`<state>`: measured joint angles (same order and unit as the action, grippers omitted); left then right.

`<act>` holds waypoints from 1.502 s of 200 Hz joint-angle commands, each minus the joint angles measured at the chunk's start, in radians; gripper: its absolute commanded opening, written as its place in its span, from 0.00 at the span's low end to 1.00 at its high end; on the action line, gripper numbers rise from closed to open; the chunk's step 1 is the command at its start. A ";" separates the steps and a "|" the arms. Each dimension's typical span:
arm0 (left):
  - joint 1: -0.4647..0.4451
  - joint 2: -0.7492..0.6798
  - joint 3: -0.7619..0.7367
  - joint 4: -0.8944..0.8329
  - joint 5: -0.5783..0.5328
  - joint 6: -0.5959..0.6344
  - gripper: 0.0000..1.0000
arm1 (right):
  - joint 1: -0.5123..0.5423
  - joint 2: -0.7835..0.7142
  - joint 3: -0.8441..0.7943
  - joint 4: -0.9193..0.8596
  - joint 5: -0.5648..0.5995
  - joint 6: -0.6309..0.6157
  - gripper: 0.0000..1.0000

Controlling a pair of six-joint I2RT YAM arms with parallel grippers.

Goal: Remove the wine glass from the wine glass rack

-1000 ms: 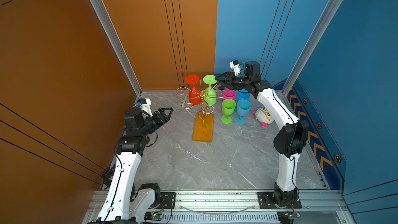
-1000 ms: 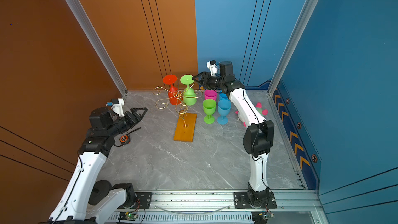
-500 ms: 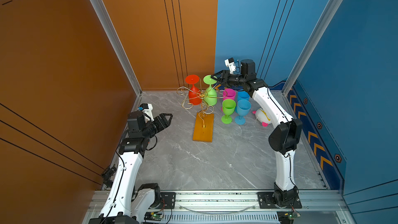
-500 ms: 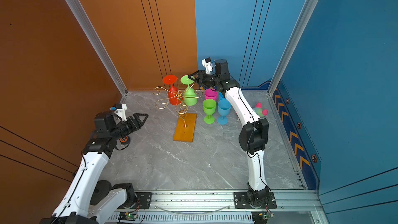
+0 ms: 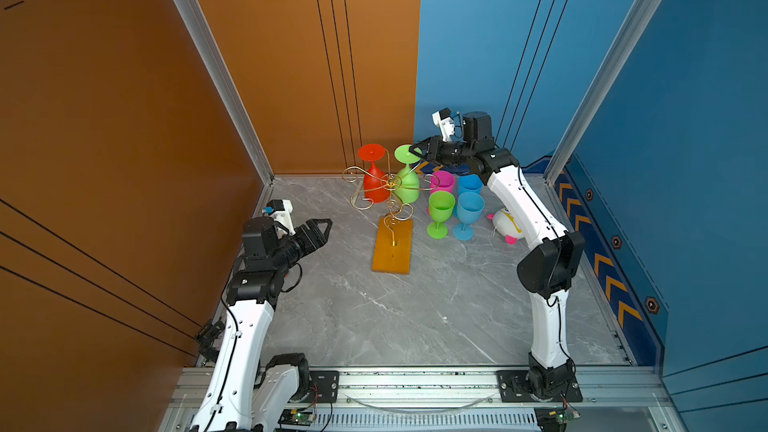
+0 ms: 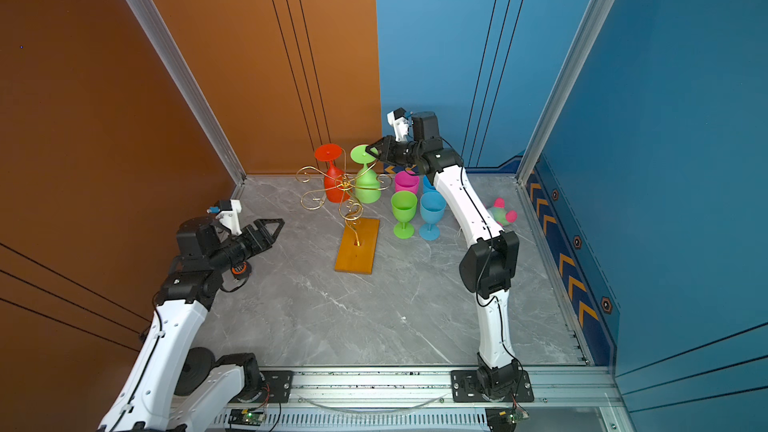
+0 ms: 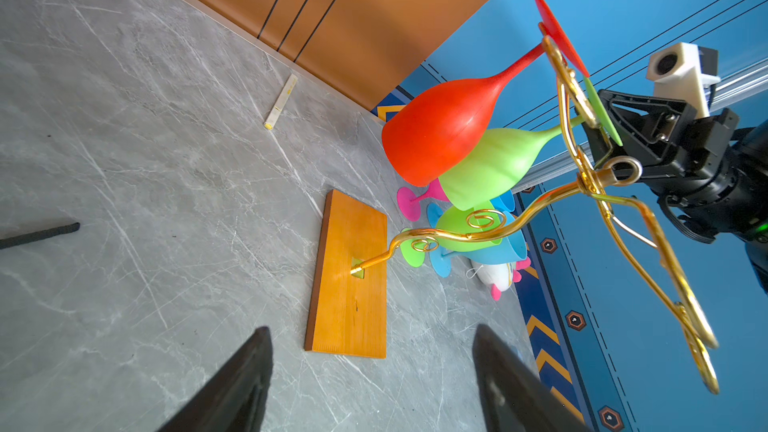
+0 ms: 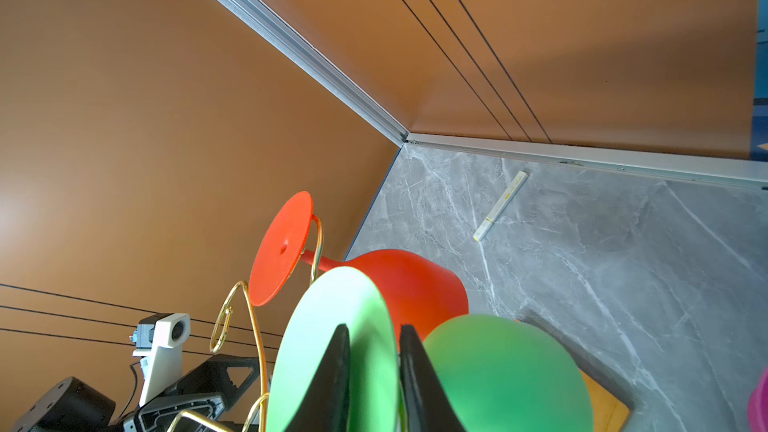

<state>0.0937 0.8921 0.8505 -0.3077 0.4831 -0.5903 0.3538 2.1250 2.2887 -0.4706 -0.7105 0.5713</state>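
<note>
Rack (image 5: 393,247): gold wire stand with curled arms on a flat orange-brown wooden base. It stands upright on the bench (image 5: 415,317), toward the back wall.
Hanging green glass (image 5: 406,189): upside down on a rack arm on the right arm's side. The stem passes through the wire curl, with the foot disc on top and the bowl clear of the bench. It has not been lifted off.
Hanging red glass (image 5: 374,189): upside down on the neighbouring rack arm, just beside the green one.
Right end effector (image 5: 413,150): at the green glass's foot disc. In the right wrist view its fingers (image 8: 338,367) stand close together on either side of the disc. Whether they are pressing on it cannot be told.
Left end effector (image 5: 323,230): fingers wide apart and holding nothing. It is above the bench, left of the rack and well apart from it, pointing toward it.
Standing glasses: pink glass (image 5: 441,181), standing green glass (image 5: 441,205) and two blue glasses (image 5: 469,209), upright in a cluster just right of the rack.
Plush toy (image 5: 505,224): white with pink parts, lying near the right arm.
Pale stick (image 7: 281,101): lying flat near the back wall. It has yellow markings too small to read.
Wall markings: orange chevrons (image 5: 602,263) and hexagon badges along the foot of the blue side wall. The badge detail is too small to read.
</note>
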 commanded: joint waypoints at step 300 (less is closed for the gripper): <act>0.011 0.006 -0.013 -0.010 0.043 0.004 0.77 | -0.062 -0.086 0.084 -0.163 -0.021 -0.105 0.13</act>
<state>0.0937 0.8967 0.8505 -0.3077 0.5026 -0.5911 0.3023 2.1040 2.3535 -0.6216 -0.7074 0.4858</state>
